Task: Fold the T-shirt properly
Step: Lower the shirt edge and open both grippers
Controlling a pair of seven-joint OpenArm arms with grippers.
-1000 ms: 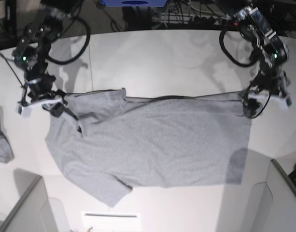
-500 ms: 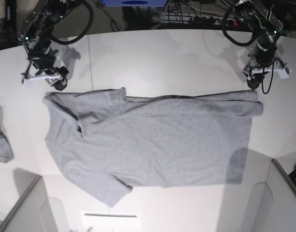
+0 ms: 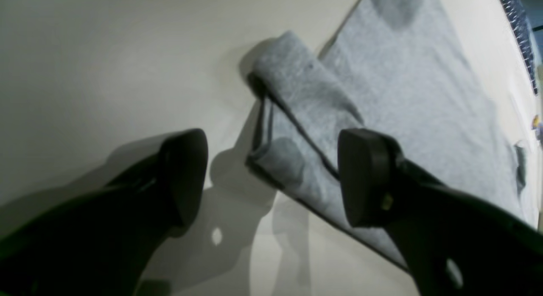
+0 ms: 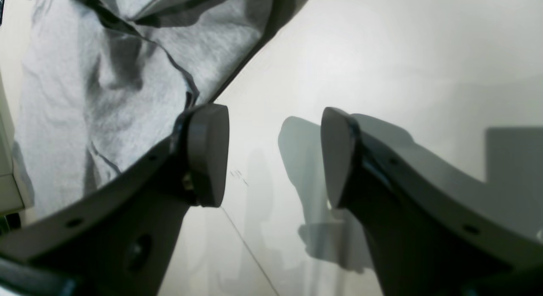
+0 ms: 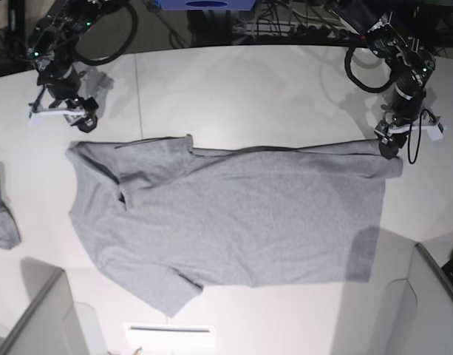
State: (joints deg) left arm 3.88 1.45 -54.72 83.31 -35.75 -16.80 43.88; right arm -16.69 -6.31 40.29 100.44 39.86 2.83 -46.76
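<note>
1. T-shirt (image 5: 233,222): flat on the surface (image 5: 248,89), mid-scene, far edge folded over.
2. Left pincer (image 5: 406,135): apart, empty, now off the right corner it held.
3. Right pincer (image 5: 60,112): apart, empty, lifted clear far-left.
4. Judgement: first fold released; next grasp pending.

We look down on a broad white table (image 5: 233,81) with a curved far edge and a thin seam running from twelve towards six near its left side. Beyond that edge, at twelve o'clock, the floor is dark, strewn with black cables (image 5: 285,26), and a blue object (image 5: 204,4) sits there. Pale grey panels (image 5: 41,322) stand at seven and five o'clock. Light falls from above, casting soft shadows.
</note>
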